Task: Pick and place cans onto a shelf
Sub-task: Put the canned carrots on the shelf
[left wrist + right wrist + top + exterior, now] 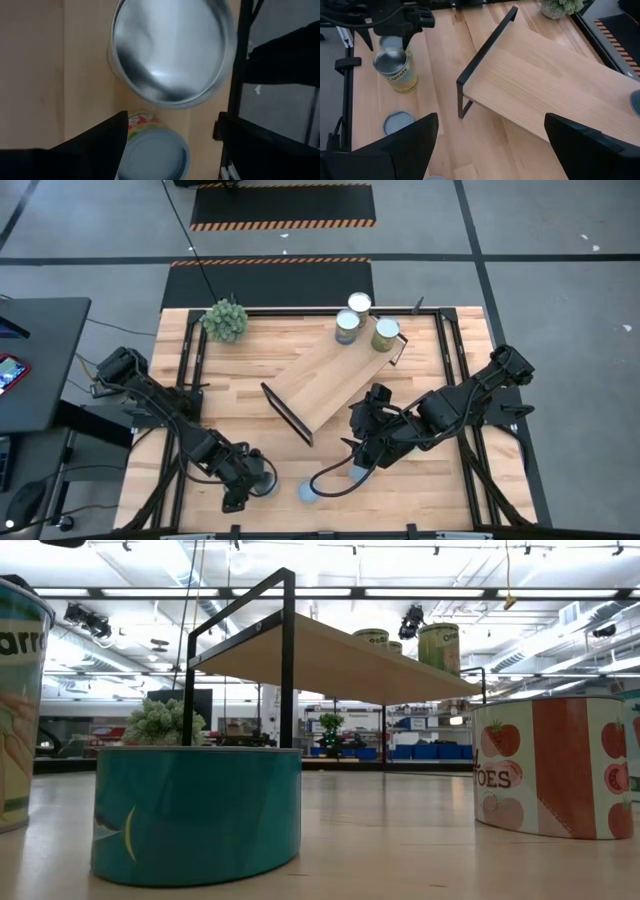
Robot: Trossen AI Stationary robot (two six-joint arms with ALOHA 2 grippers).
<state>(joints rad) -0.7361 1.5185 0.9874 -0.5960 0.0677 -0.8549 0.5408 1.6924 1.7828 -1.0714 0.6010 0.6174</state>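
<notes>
The shelf point(330, 380) stands slantwise on the table's middle, with three cans point(385, 332) upright on its far right end. My left gripper point(171, 122) hovers open near the table's near left edge. Its fingers stand on either side of a low can with a pale-blue top and red-green label point(156, 156), without touching it. A taller silver-topped carrots can point(395, 67) stands right beside that can. My right gripper point(491, 120) hangs open above the table, near the shelf's near end, holding nothing. A flat pale-topped tin point(398, 121) rests on the wood between the two arms.
A bushy green plant point(225, 320) sits at the far left corner. Black rails point(185, 370) frame the tabletop. The low view shows a teal can point(195, 810) and a tomatoes can point(550, 780) on the table in front of the shelf. The shelf's near half point(545, 85) is bare wood.
</notes>
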